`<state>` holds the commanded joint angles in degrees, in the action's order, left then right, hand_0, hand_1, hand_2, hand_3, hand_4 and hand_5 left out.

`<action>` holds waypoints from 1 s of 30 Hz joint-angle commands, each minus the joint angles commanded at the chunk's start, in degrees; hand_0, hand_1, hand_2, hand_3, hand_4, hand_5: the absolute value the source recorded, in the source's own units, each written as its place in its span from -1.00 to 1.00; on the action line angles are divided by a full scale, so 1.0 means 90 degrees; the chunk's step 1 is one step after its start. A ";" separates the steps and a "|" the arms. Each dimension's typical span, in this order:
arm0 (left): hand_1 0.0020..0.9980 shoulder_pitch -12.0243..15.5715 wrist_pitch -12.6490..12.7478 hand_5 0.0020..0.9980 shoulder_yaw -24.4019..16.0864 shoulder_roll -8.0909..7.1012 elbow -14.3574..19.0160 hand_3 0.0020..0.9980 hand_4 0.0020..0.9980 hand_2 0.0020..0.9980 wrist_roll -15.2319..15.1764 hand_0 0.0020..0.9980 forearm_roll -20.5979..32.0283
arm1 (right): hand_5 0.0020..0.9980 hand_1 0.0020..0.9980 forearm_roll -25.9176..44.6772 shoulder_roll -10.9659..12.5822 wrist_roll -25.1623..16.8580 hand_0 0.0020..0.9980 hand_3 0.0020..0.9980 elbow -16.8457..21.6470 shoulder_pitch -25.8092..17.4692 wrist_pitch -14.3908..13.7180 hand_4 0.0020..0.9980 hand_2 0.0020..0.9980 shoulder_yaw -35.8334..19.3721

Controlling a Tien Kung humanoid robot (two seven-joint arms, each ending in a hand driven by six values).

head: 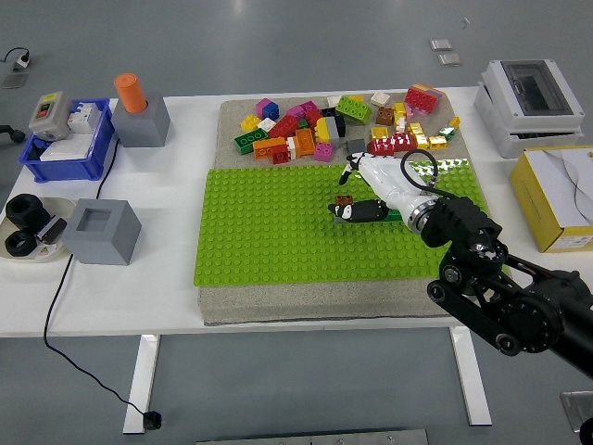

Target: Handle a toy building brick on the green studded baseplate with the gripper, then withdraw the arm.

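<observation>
The green studded baseplate [269, 232] lies on a grey mat in the middle of the table. A small brown brick [344, 198] sits at the baseplate's centre right. My right hand [354, 193], white with black fingertips, reaches in from the lower right. Its index finger [350, 170] is raised above the brick and its thumb [359, 211] lies just below it, so the fingers are not closed on the brick. The brick is on the studs. The left arm is out of view.
A pile of loose coloured bricks [334, 125] lies on the mat beyond the baseplate. A grey block [102, 232], a blue bin [65, 144] and an orange-topped grey holder [139, 111] stand at the left. A yellow box [561, 195] and a white box [533, 102] stand at the right.
</observation>
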<state>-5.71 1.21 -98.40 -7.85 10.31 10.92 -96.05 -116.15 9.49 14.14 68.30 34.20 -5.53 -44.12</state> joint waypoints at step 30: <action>0.28 -0.0178 -0.0045 -0.52 -0.0028 0.0055 0.0000 0.25 0.38 0.23 0.0005 0.31 -0.0424 | -0.16 0.22 0.2705 0.0735 -0.2555 0.03 0.28 0.2023 -0.2381 -0.2827 0.45 0.44 -0.3730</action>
<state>-7.32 0.81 -98.65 -7.35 10.31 10.96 -99.87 -91.81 16.11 -8.86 86.52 12.77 -30.97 -77.69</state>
